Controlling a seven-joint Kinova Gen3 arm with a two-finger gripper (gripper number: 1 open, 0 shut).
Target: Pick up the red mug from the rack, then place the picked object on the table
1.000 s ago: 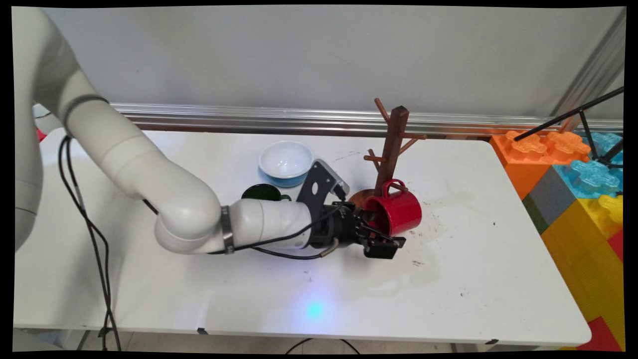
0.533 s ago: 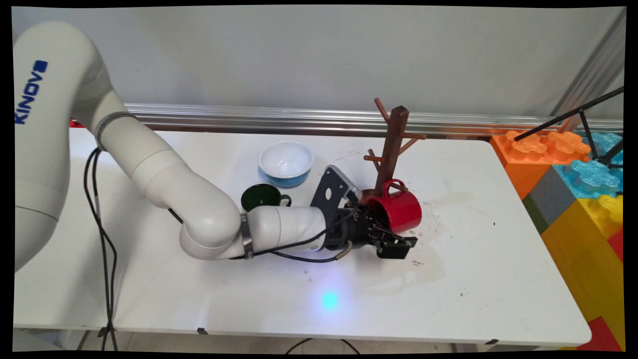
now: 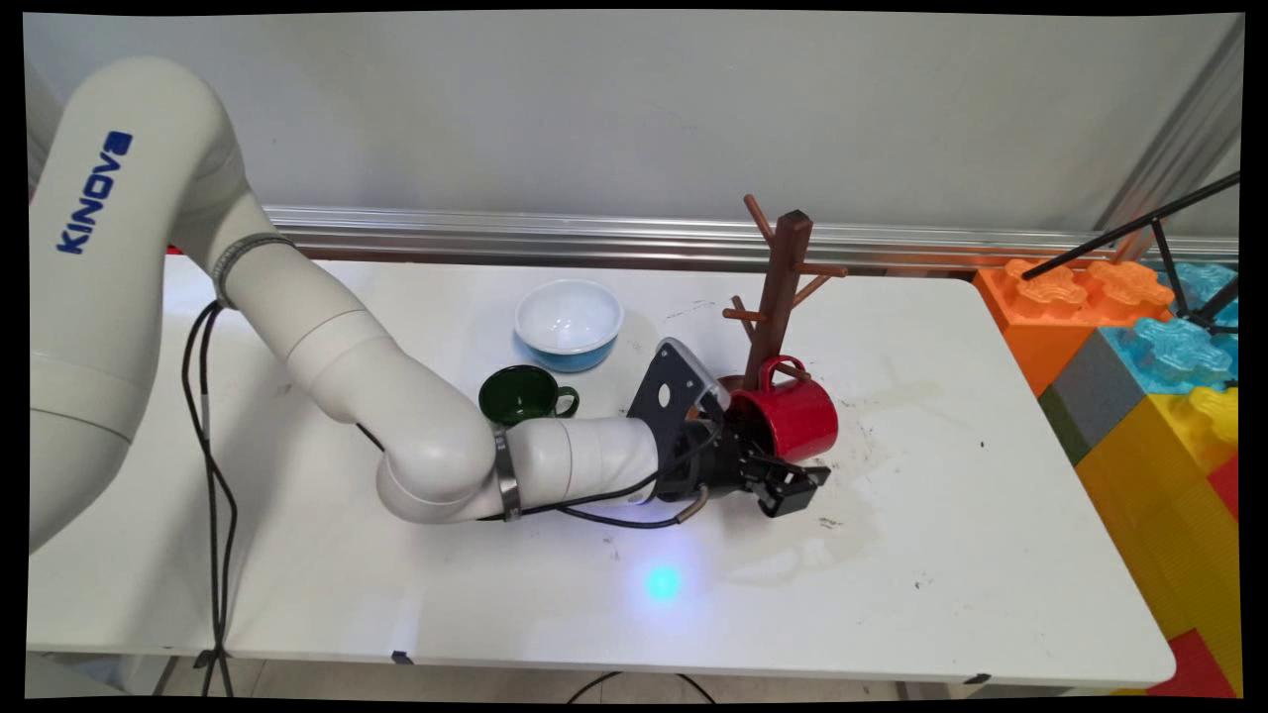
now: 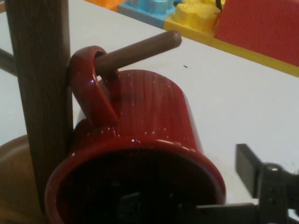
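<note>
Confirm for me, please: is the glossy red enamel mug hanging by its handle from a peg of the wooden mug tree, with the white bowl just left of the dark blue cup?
Nearly: the small cup is dark green, not blue, as the main view shows. The glossy red enamel mug does hang by its handle on a peg of the wooden mug tree.

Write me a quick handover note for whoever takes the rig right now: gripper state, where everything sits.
Gripper: open, one finger outside the red mug's rim, the other inside its mouth; not clamped.
Red mug: hangs by its handle on a lower peg of the wooden mug tree, mouth toward the gripper.
Green cup: upright on the table, left of the tree.
Blue bowl with white inside: behind the green cup.
Coloured blocks: beside the table's right end.
Done: mug on peg. Left: gripper not yet clear of the mug.
</note>
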